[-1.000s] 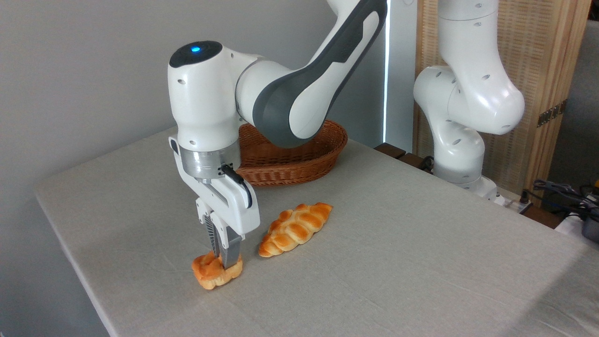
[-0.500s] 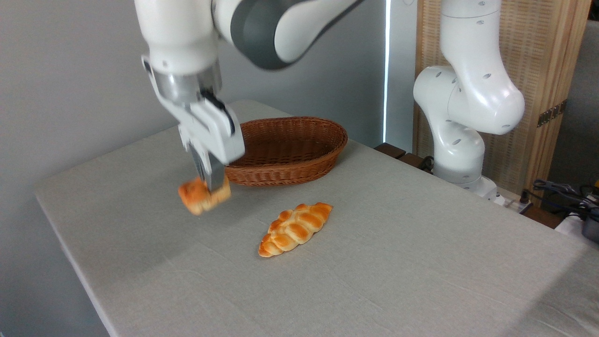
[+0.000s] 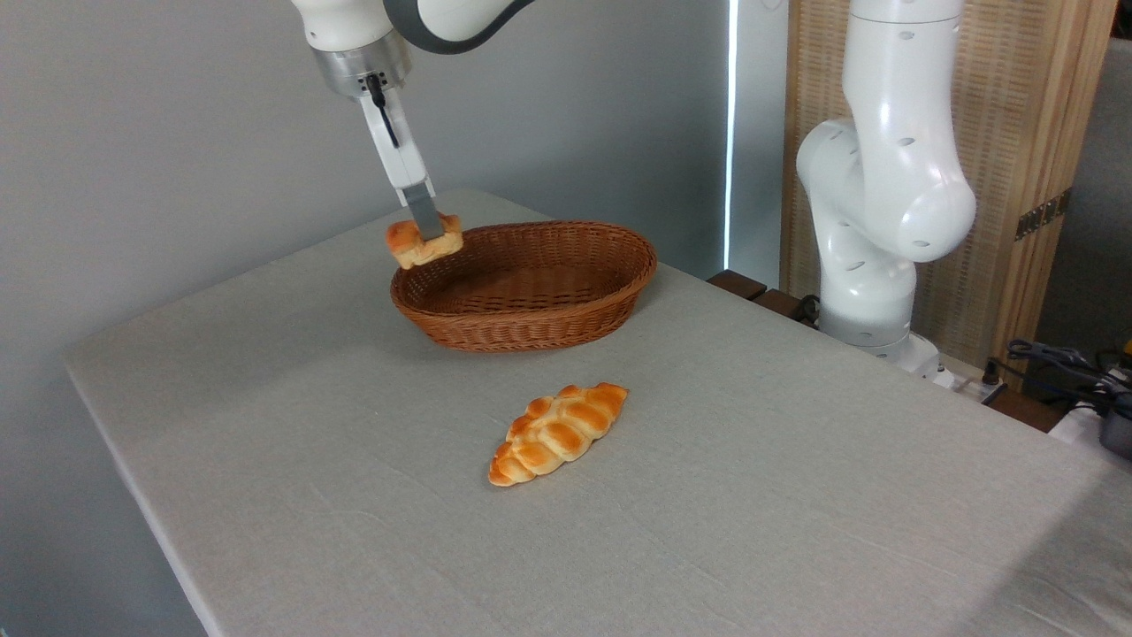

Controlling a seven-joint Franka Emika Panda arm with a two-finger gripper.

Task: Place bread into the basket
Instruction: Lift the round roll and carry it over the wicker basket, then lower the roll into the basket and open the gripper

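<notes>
The bread (image 3: 423, 244), a small golden-orange bun with a paler base, hangs in the air above the left rim of the basket (image 3: 531, 327). My gripper (image 3: 427, 232) is shut on the bread, its fingers pointing down from the upper left. The basket is an oval brown wicker one with low sides, standing at the back of the table, and nothing shows inside it.
A longer braided loaf (image 3: 559, 432) lies on the grey tablecloth (image 3: 752, 495) in front of the basket. The arm's white base (image 3: 871, 265) stands at the right, beside a wooden screen (image 3: 1017, 133). Cables (image 3: 1061, 363) lie at the far right.
My gripper has lifted the bread off the table near the front and carried it up and back, from in front of the braided loaf's left to over the basket's left rim.
</notes>
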